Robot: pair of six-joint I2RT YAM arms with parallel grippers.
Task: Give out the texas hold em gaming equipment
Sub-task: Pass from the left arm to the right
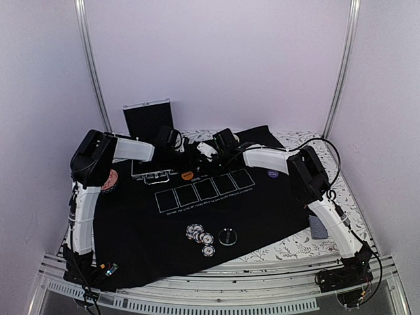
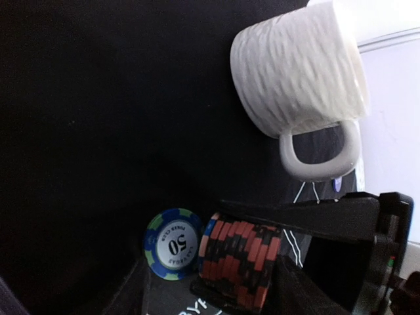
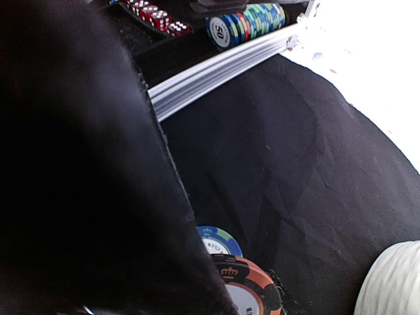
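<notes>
the black mat (image 1: 131,243) runs down to the table's near edge, between the two arm bases. on the mat's near middle lies a small cluster of striped chips (image 1: 201,237), five or more as far as the overlap lets me count. just right of them is one dark disc (image 1: 228,236). open mat lies all round these, widest on the left half. off the mat's right edge, on the floral cloth (image 1: 289,246), sits one grey stack of playing cards (image 1: 318,227). across the mat's middle runs a printed row of five boxes (image 1: 205,190). just behind that row lie one orange disc (image 1: 188,175) and, toward the mat's right edge, one purple disc (image 1: 273,174).

room gets tight at the mat's far edge. at its far left stands one open case (image 1: 148,121), holding a row of chips on edge (image 3: 246,23) and red dice (image 3: 157,16). one cream mug (image 2: 295,72) and both grippers crowd together beside it. the left gripper (image 1: 172,139) has its fingers (image 2: 295,292) either side of a stack of red-and-black chips (image 2: 239,259), one blue chip (image 2: 172,244) leaning beside it. whether they press the stack i cannot tell. the right gripper (image 1: 223,141) is mostly hidden by a dark shape in its own view, but it is partly open. two more chips (image 3: 246,289) lie close by it.
</notes>
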